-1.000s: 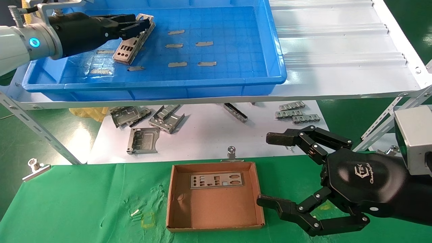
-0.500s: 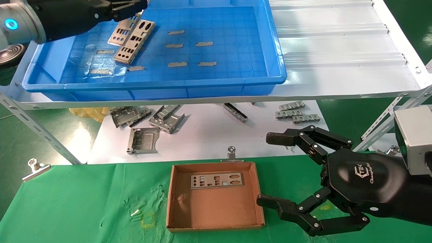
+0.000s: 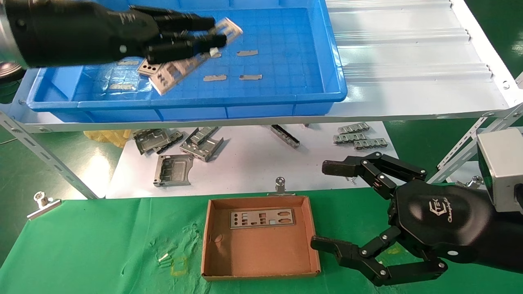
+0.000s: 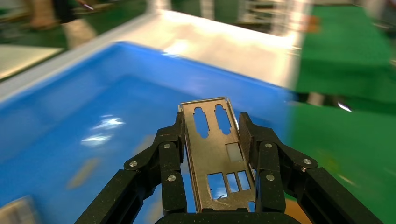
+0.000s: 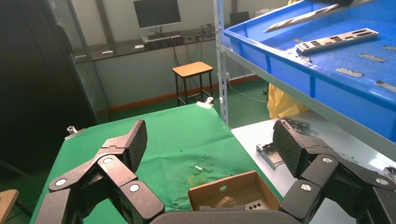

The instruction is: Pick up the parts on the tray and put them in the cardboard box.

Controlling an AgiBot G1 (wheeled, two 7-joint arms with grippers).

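Note:
My left gripper [image 3: 218, 30] is shut on a silver punched plate [image 3: 229, 27] and holds it by its long edges above the blue tray [image 3: 184, 100]. The plate's near end slants down under the fingers. The left wrist view shows this plate [image 4: 212, 149] between the pads, over the tray [image 4: 93, 116]. A second plate [image 3: 145, 67] lies in the tray, partly hidden by the gripper; it also shows in the right wrist view [image 5: 336, 39]. The cardboard box [image 3: 206, 241] on the green cloth holds one plate [image 3: 261, 218]. My right gripper [image 3: 322, 204] is open and empty just right of the box.
Small grey strips [image 3: 214, 77] lie on the tray floor. Bent grey brackets [image 3: 175, 151] and small parts [image 3: 359, 136] lie on the white sheet under the shelf. Metal clips [image 3: 41, 202] [image 3: 280, 184] hold the green cloth. A white shelf panel [image 3: 408, 61] is right of the tray.
My left gripper has lifted one plate off the one beneath and carried it up and to the right over the tray. The right arm has not moved.

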